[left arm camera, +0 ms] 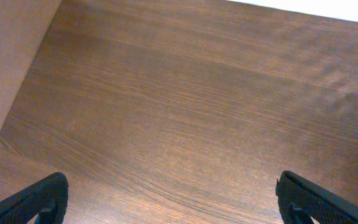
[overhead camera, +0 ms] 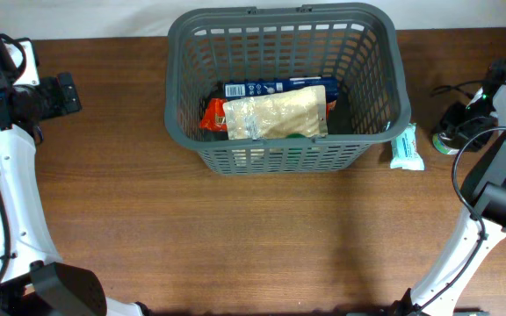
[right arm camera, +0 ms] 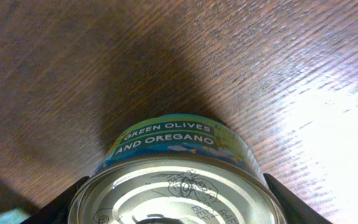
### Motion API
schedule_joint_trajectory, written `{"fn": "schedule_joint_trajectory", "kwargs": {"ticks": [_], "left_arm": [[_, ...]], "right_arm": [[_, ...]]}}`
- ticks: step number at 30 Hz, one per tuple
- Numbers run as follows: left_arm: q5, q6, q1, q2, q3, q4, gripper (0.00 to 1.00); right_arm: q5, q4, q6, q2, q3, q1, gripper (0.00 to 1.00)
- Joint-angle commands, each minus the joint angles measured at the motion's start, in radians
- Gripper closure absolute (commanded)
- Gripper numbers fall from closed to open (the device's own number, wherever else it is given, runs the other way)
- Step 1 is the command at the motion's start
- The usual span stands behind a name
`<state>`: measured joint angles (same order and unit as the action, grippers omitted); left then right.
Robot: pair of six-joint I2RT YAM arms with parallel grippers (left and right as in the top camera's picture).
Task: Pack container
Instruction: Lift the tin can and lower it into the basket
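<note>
The dark grey basket (overhead camera: 372, 96) stands at the table's back middle. It holds a pale clear bag (overhead camera: 275, 114), a blue box (overhead camera: 275, 88) and a red packet (overhead camera: 211, 114). My right gripper (overhead camera: 453, 132) is far right of the basket. In the right wrist view its fingers (right arm camera: 176, 180) press both sides of a round tin can (right arm camera: 173, 140) labelled green olives and oregano, which rests on the wood. My left gripper (overhead camera: 68, 95) is at the far left, open and empty over bare table (left arm camera: 173, 186).
A teal packet (overhead camera: 407, 147) lies on the table just right of the basket, between it and my right gripper. A pale wall edge (left arm camera: 5, 68) shows at the left of the left wrist view. Both white arms run down the table's sides.
</note>
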<state>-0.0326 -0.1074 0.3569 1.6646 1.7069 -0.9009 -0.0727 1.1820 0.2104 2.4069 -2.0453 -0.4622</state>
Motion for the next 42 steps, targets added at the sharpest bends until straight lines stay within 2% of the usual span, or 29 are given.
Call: {"fn": "schedule_joint_trajectory", "kwargs": {"ticks": [1, 8, 15, 21, 26, 33, 42], "left_arm": [[0.011, 0.013, 0.006, 0.003, -0.008, -0.002, 0.01], [0.011, 0.013, 0.006, 0.003, -0.008, -0.002, 0.01], [0.011, 0.013, 0.006, 0.003, -0.008, -0.002, 0.01], [0.011, 0.013, 0.006, 0.003, -0.008, -0.002, 0.01], [0.011, 0.013, 0.006, 0.003, -0.008, -0.002, 0.01], [0.011, 0.013, 0.006, 0.003, -0.008, -0.002, 0.01], [0.011, 0.013, 0.006, 0.003, -0.008, -0.002, 0.01]], "right_arm": [[-0.023, 0.021, 0.009, -0.065, -0.098, 0.002, 0.47], [-0.033, 0.123, 0.009, -0.107, -0.286, 0.002, 0.47], [-0.131, 0.267, 0.008, -0.148, -0.589, 0.004, 0.51], [-0.224, 0.360, 0.008, -0.213, -0.835, 0.010, 0.50], [-0.251, 0.425, 0.008, -0.293, -0.964, 0.058, 0.50], [-0.250, 0.455, -0.020, -0.401, -0.986, 0.228, 0.50], [-0.161, 0.477, -0.171, -0.372, -0.935, 0.578, 0.53]]}}
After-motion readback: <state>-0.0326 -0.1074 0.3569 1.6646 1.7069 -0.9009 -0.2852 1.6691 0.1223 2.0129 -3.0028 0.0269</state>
